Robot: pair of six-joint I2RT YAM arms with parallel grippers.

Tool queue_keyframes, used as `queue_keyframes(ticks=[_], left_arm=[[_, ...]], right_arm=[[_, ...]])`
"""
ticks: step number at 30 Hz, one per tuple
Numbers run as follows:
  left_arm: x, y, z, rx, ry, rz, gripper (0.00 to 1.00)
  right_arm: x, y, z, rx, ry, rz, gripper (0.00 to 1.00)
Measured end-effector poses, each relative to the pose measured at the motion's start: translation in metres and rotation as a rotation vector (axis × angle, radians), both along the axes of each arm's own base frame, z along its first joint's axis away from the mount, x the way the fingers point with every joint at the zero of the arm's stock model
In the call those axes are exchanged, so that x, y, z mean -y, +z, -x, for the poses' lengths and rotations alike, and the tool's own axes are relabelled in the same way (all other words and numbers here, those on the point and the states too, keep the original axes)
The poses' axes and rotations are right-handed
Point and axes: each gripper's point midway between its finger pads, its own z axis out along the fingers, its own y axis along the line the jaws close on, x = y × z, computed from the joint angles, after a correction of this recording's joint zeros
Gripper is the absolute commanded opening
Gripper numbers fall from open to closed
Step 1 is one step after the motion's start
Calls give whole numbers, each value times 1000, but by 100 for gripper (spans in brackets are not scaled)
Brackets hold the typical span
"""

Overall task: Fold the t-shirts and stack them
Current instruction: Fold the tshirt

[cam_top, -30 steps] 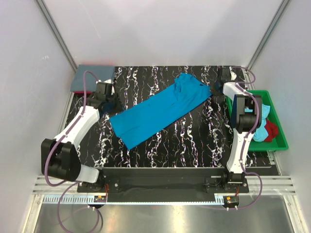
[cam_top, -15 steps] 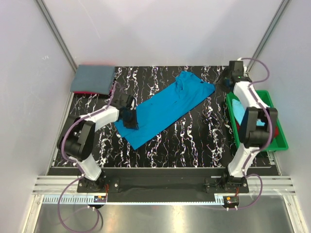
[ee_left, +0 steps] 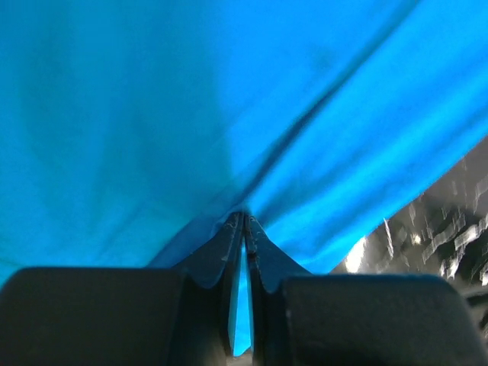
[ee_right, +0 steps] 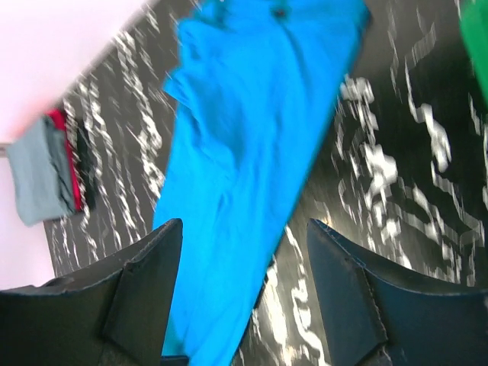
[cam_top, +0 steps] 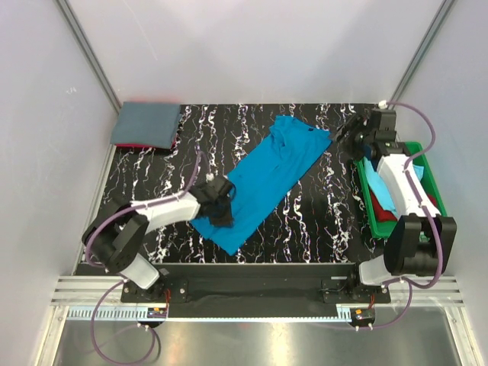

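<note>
Your top view looks steeply down from above and behind the arm bases, taking in the whole black marbled surface (cam_top: pixel 320 221) and both arms. Your left wrist view sits very near the cloth, looking along the left claw (ee_left: pixel 244 221) into the turquoise-blue t-shirt (ee_left: pixel 191 99), which nearly fills it. Your right wrist view sits farther back, looking past the right claw (ee_right: pixel 242 229) diagonally across the surface. All three share that shirt; top and right wrist also share the folded grey-blue t-shirt (cam_top: pixel 147 122) in the corner.
</note>
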Motion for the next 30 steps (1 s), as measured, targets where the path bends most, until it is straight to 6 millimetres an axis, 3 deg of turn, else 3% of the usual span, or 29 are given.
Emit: queue_keyframes(ticks=[5,9,11,13,16,18,21,22,25,27,28,30], left_arm=[[40,5,53,-35,-53,23,18],[41,19,72,-30,-55,6,23],[38,37,66,8,-65,1,31],[39,59,51,61,-80,15,31],[32,95,10,165,-82,47,31],[12,104,-15,213,-68,32,31],[-22,96,-33,213,-57,-42,30],[-32,89,-35,191,-65,-74,24],[-49,67,-36,124,-82,-139,20],[-58,53,-36,75,-86,-167,25],[-61,48,-35,59,-86,-174,33],[-72,37,-32,22,-79,-194,34]], right_arm=[[-8,-32,20,-85,10,-50,71],[-17,-45,22,-112,35,-106,70],[-21,-52,17,-122,43,-126,70],[-24,-61,13,-136,52,-147,69],[-29,-83,11,-174,63,-180,68],[-30,-98,13,-206,61,-189,63],[-28,-119,5,-246,52,-182,60],[-27,-126,-1,-257,48,-179,59],[-22,-145,-26,-276,32,-166,59],[-20,-156,-41,-280,25,-160,59],[-20,-160,-46,-284,25,-161,59],[-19,-167,-55,-287,24,-161,59]])
